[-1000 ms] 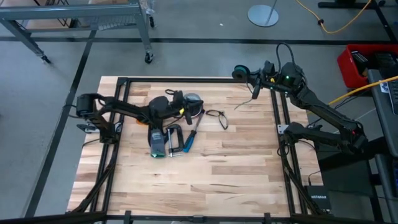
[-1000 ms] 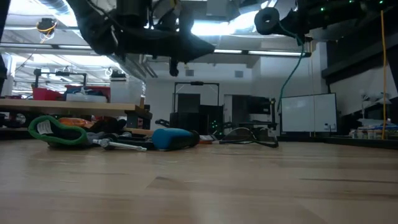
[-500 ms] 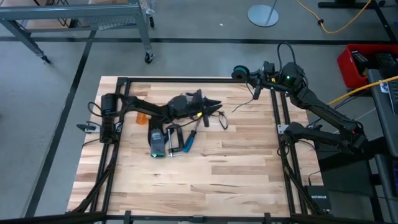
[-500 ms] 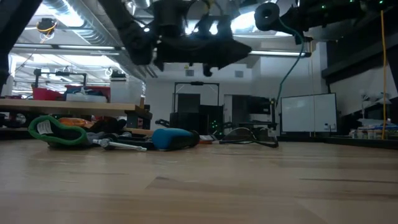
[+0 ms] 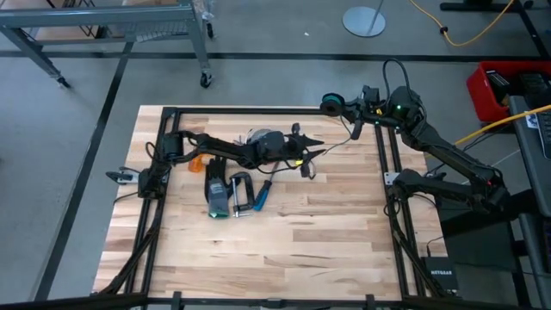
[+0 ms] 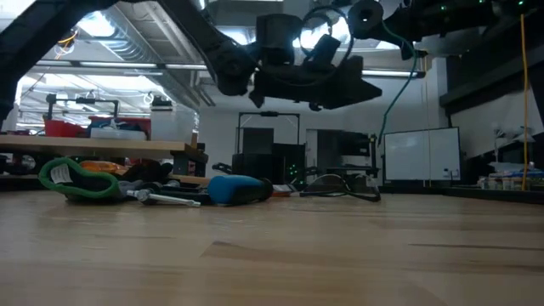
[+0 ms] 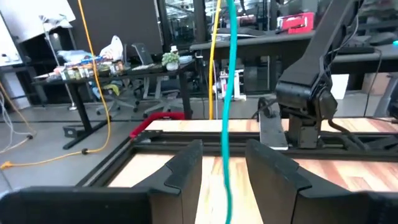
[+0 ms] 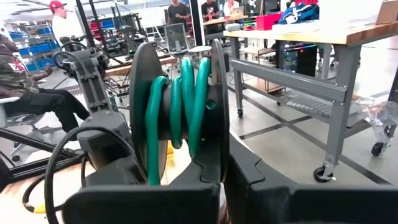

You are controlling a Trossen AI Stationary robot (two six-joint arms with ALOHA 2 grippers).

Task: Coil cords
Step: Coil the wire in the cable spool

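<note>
From above, the left gripper (image 5: 312, 145) reaches across the wooden table (image 5: 284, 250) toward its 1 o'clock area, the fingertips close to a small black cord (image 5: 303, 162) lying in a loop on the boards, with a blue-handled screwdriver (image 5: 263, 189) and a clamp (image 5: 242, 193) near the centre at about 9 o'clock of that cord. The teal cord (image 5: 337, 138) shows there only as a faint line running from the left fingertips toward the right gripper (image 5: 337, 103), which sits at the table's 1 o'clock edge. The left wrist view makes plain what the overhead picture cannot: the teal cord (image 7: 226, 106) hangs straight between the two dark fingers (image 7: 186, 171), which stand spread apart on either side of it without pressing it. The right wrist view shows the detail at the other end: a black spool (image 8: 177, 109) wound with several turns of the teal cord (image 8: 186, 102), pinched between that gripper's fingers, which are drawn together on it; people sit in the room behind. The low view alone shows height: both grippers hang well above the boards, the spool (image 6: 365, 15) held high and the teal cord (image 6: 398, 93) dropping from it.
</note>
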